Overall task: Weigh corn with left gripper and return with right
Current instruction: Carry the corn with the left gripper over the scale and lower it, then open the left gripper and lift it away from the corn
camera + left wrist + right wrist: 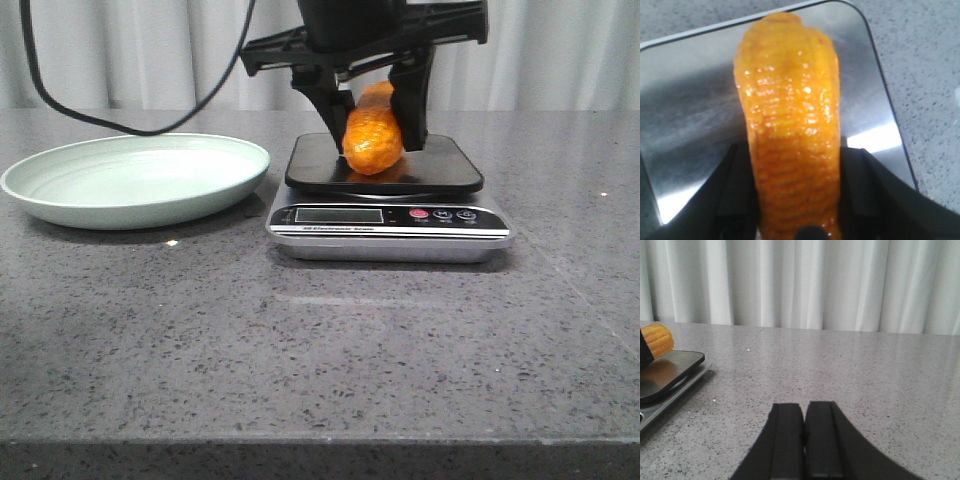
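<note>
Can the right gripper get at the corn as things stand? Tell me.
Probably not yet: the left gripper is clamped around the corn on the scale. The right gripper is shut, off to the side.

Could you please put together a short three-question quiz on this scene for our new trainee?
1. True or false: the left hand has its fingers on either side of the corn.
2. Where is the corn? A) on the green plate B) at the scale platform C) on the bare table
3. Fill in: the right hand has its fingers pressed ____ and holds nothing.

Key: 1 true; 2 B; 3 together.
</note>
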### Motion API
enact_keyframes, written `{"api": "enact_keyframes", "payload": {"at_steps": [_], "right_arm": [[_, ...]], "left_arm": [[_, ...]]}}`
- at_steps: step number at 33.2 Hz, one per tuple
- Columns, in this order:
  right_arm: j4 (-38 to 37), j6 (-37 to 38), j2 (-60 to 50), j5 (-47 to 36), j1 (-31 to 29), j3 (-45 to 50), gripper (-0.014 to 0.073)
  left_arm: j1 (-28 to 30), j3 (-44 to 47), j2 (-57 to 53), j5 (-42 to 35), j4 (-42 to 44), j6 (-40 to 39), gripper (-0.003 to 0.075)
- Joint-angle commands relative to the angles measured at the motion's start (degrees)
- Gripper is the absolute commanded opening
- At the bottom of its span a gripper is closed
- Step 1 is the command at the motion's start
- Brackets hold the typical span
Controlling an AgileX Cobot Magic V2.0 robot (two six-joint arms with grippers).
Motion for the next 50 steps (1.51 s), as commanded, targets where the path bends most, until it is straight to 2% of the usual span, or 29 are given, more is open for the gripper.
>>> {"api": "enact_keyframes", "payload": {"at_steps": [1, 4, 7, 16, 26, 31, 35, 39, 44, 46, 50], "right_arm": [[0.09, -0.19, -1.03, -5.10, -0.35, -0.43, 0.0147], [0.09, -0.19, -1.03, -5.10, -0.35, -0.43, 0.0147], [0.09, -0.19, -1.03, -5.10, -0.35, -0.43, 0.0147], [0.09, -0.19, -1.03, -5.10, -0.35, -0.43, 0.0147], [0.09, -0.19, -1.03, -5.10, -0.35, -0.43, 0.0147], [0.09, -0.19, -1.03, -5.10, -0.35, -0.43, 0.0147], [0.09, -0.19, -1.03, -5.10, -0.66, -0.43, 0.0147], [0.09, -0.19, -1.03, -5.10, -0.70, -0.43, 0.0147], [0.09, -0.19, -1.03, -5.10, -0.70, -0.43, 0.0147], [0.09, -0.19, -1.03, -5.10, -0.70, -0.43, 0.0147], [0.09, -0.19, -1.03, -5.10, -0.70, -0.43, 0.0147]], "left_arm": [[-0.46, -1.75, -2.96, -2.68, -0.94, -0.05, 0.0375], [-0.46, -1.75, -2.96, -2.09, -0.94, -0.05, 0.0510], [-0.46, -1.75, -2.96, -2.09, -0.94, -0.05, 0.0582], [-0.35, -4.80, -3.31, -2.09, 0.77, -0.05, 0.0578], [-0.43, -8.47, -7.85, 2.04, 10.43, 0.06, 0.0578], [-0.43, -8.26, -10.30, 4.81, 11.47, 4.88, 0.0573], [-0.21, -7.21, -12.50, 7.46, 12.96, 8.51, 0.0491], [1.21, -3.71, -16.22, 7.23, 12.57, 9.36, 0.0335], [6.67, 5.28, -23.75, 2.94, 7.94, 9.58, 0.0114], [9.04, 10.52, -27.35, 0.21, 5.67, 10.86, 0.0139], [13.65, 21.30, -36.63, -6.83, 1.05, 14.73, 0.0133]]}}
